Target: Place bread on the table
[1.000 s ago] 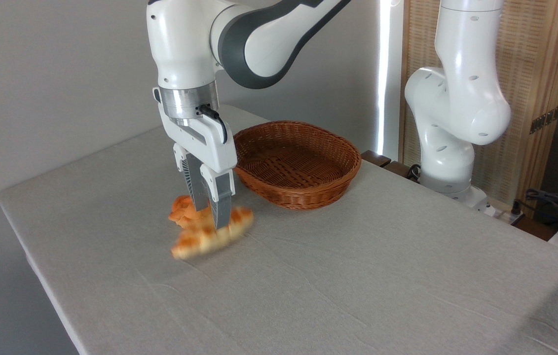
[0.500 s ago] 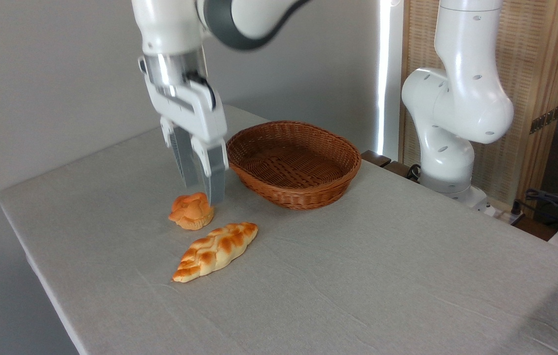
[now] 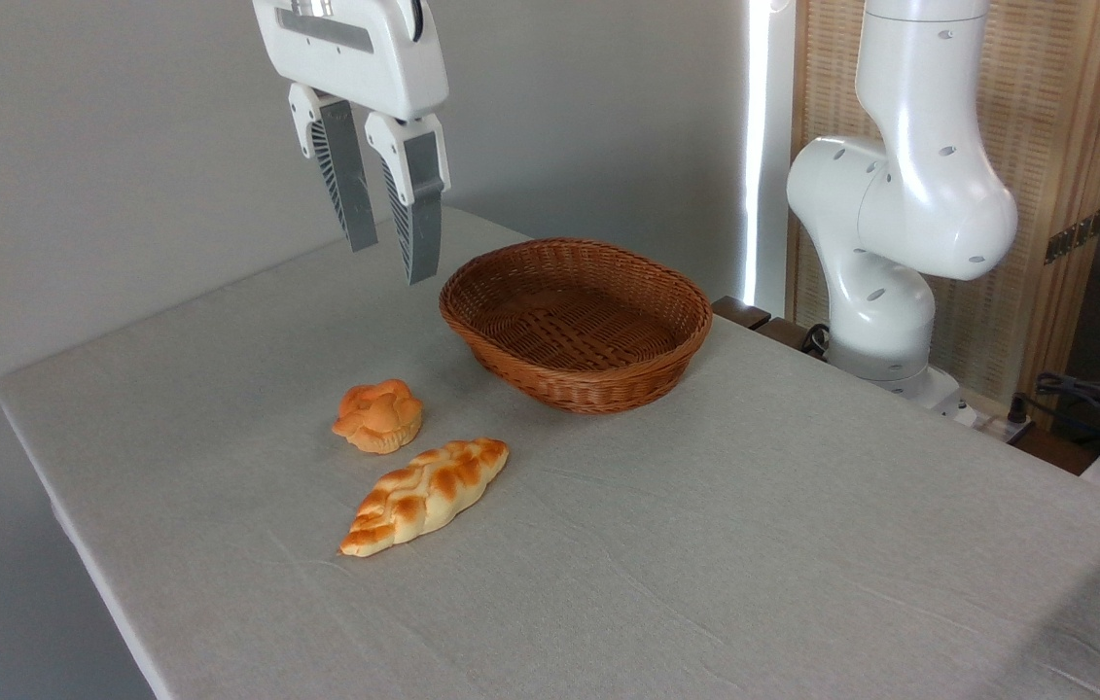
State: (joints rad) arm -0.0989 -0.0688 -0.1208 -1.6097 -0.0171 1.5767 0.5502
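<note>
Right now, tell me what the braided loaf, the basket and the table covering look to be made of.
The bread looks like glossy moulded foam or plastic: its sheen is too even for real crust, though real bread is possible. The basket is brown woven wicker with visible strands. The table wears matte, pale grey-beige woven cloth, slightly wrinkled.

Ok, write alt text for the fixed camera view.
A braided bread lies on the table beside a small bun, with an empty wicker basket behind. The gripper hangs open above them, holding nothing.
</note>
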